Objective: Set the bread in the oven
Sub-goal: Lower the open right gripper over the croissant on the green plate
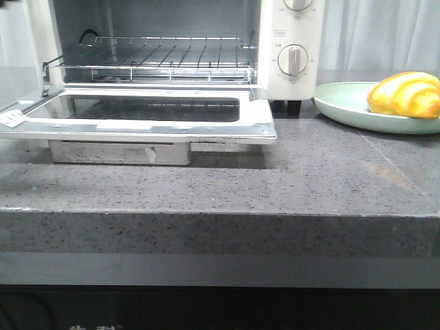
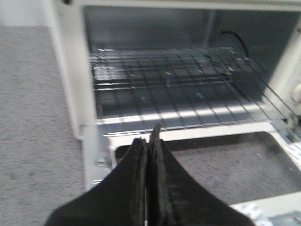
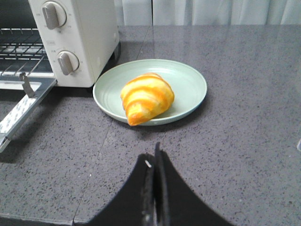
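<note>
The bread (image 1: 404,94), a glossy golden-yellow croissant roll with orange ridges, lies on a pale green plate (image 1: 344,103) at the right of the counter; it also shows in the right wrist view (image 3: 146,98). The white oven (image 1: 275,69) stands at the back left with its glass door (image 1: 148,117) folded down flat and its wire rack (image 1: 158,58) bare. My right gripper (image 3: 154,153) is shut and empty, a short way in front of the plate (image 3: 188,80). My left gripper (image 2: 151,136) is shut and empty, over the open door (image 2: 211,160), facing the rack (image 2: 169,80). Neither gripper shows in the front view.
The oven's dial knobs (image 1: 293,60) face forward beside the plate; they also show in the right wrist view (image 3: 68,62). The open door juts out toward the grey speckled counter's front edge (image 1: 220,214). White curtains hang behind.
</note>
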`<action>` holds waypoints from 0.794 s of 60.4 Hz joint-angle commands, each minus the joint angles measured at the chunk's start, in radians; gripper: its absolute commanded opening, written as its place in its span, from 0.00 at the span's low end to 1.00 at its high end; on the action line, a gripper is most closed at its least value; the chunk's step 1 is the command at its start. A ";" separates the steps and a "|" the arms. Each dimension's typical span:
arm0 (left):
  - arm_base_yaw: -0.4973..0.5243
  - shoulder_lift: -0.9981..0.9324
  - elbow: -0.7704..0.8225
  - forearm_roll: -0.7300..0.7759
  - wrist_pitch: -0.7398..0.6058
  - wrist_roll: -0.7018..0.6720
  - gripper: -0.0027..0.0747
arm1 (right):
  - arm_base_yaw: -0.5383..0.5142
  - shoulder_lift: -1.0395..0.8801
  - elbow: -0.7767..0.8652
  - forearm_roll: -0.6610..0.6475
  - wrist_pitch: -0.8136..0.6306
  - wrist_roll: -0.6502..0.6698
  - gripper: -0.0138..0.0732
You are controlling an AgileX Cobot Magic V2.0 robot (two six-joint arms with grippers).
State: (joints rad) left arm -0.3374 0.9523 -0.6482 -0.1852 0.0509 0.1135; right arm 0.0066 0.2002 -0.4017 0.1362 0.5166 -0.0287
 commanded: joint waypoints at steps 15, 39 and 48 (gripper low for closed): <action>0.197 -0.329 0.145 0.031 -0.021 -0.004 0.01 | -0.008 0.146 -0.062 -0.008 -0.039 0.240 0.09; 0.229 -0.496 0.195 0.039 0.062 -0.004 0.01 | -0.008 0.623 -0.288 0.033 -0.076 0.346 0.41; 0.229 -0.496 0.195 0.039 0.062 -0.004 0.01 | -0.008 0.692 -0.320 0.062 -0.117 0.346 0.78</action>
State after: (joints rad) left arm -0.1093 0.4510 -0.4253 -0.1451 0.1804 0.1135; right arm 0.0031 0.8693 -0.6678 0.1819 0.4958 0.3182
